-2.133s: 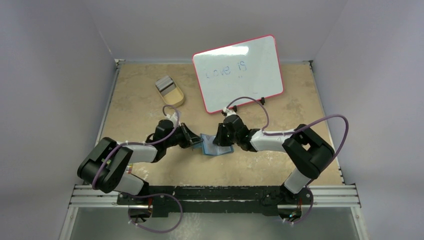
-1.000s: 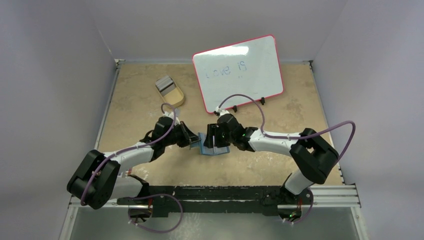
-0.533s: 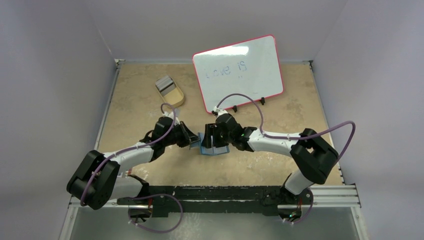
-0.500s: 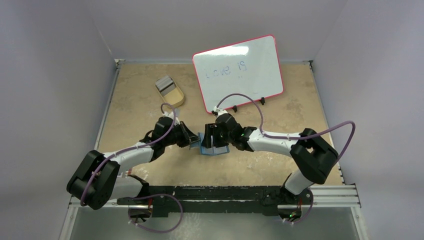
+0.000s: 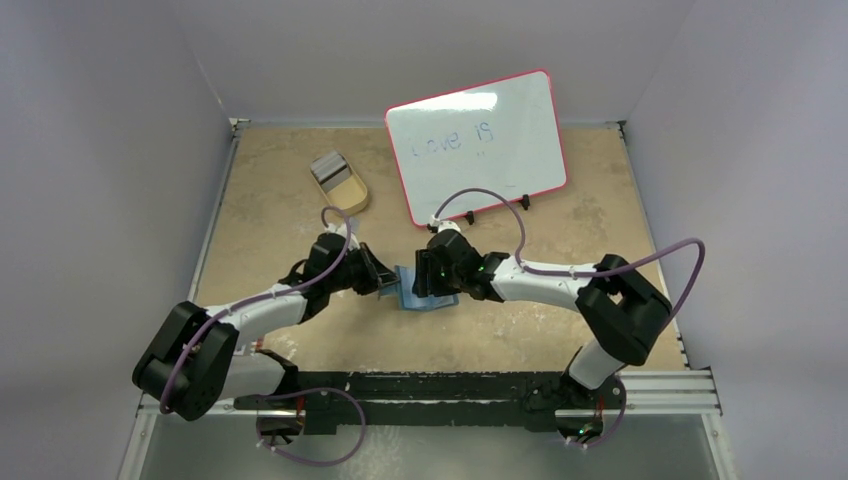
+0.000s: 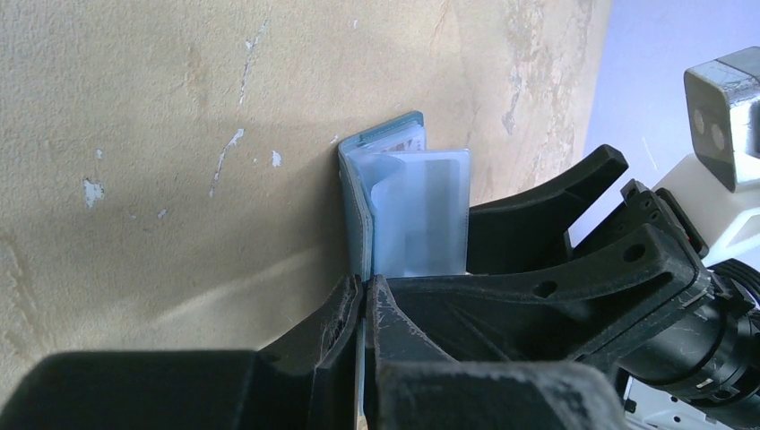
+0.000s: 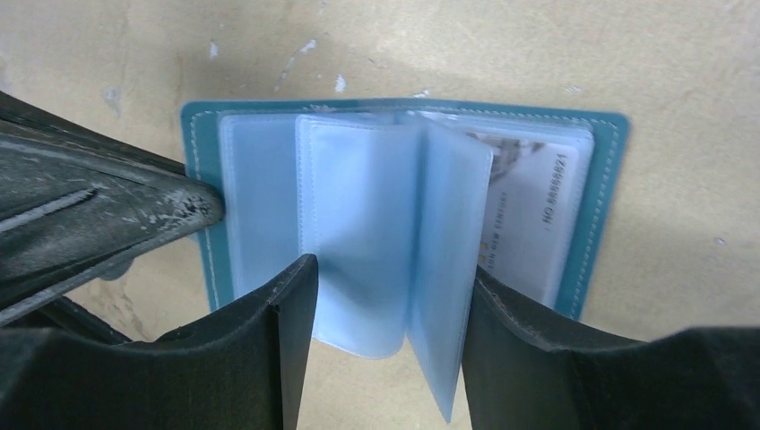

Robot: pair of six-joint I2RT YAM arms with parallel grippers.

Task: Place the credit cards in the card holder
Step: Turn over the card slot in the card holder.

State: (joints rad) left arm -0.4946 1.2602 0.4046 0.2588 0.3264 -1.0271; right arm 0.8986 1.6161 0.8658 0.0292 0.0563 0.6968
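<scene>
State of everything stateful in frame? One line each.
card holder: open on the table, clear sleeves fanned up.
left hand: shut on the card holder's cover edge.
right hand: open, straddling the clear sleeves.
credit cards: stacked in the tan tray.
whiteboard: propped up, written on.

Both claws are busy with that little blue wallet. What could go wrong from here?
1. The left gripper pinches only the thin edge of the card holder; a slip could let it flop shut.
2. The right gripper stands open astride the loose clear sleeves; closing may crumple them or catch several.
3. The credit cards lie far off in the tray; fetching one may let the sleeves fall closed.
</scene>
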